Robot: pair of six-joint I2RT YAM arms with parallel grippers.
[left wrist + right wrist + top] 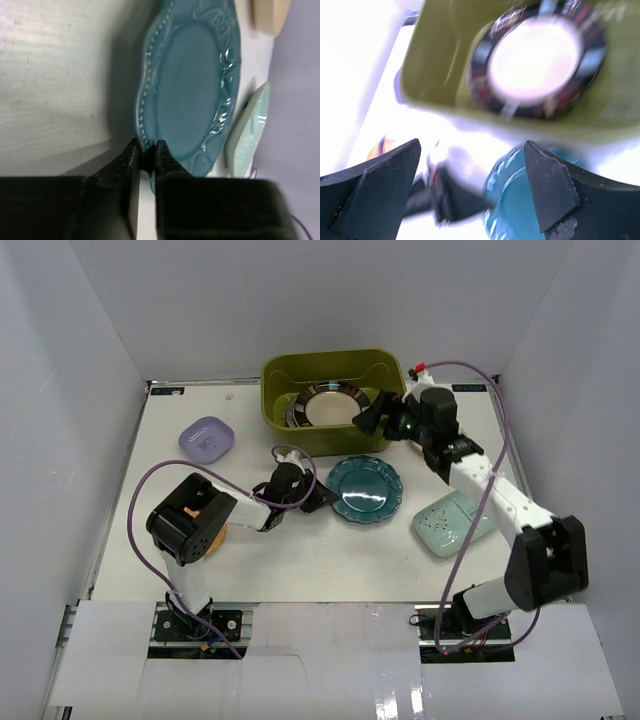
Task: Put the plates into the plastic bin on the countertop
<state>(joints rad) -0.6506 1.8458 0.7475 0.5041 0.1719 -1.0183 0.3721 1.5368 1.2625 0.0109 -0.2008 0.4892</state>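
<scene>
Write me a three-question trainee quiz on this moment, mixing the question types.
1. True or false: the black-rimmed plate lies inside the plastic bin.
2. The left gripper holds the teal plate: A at its rim, B at its centre, C not at all?
3. Fill in: the jaws of the right gripper stand ____.
Key: 1 true; 2 A; 3 open.

No legible text, brand or number anywhere. Small dark blue tags (167, 390) at far corners of the countertop (300, 560), too small to read.
</scene>
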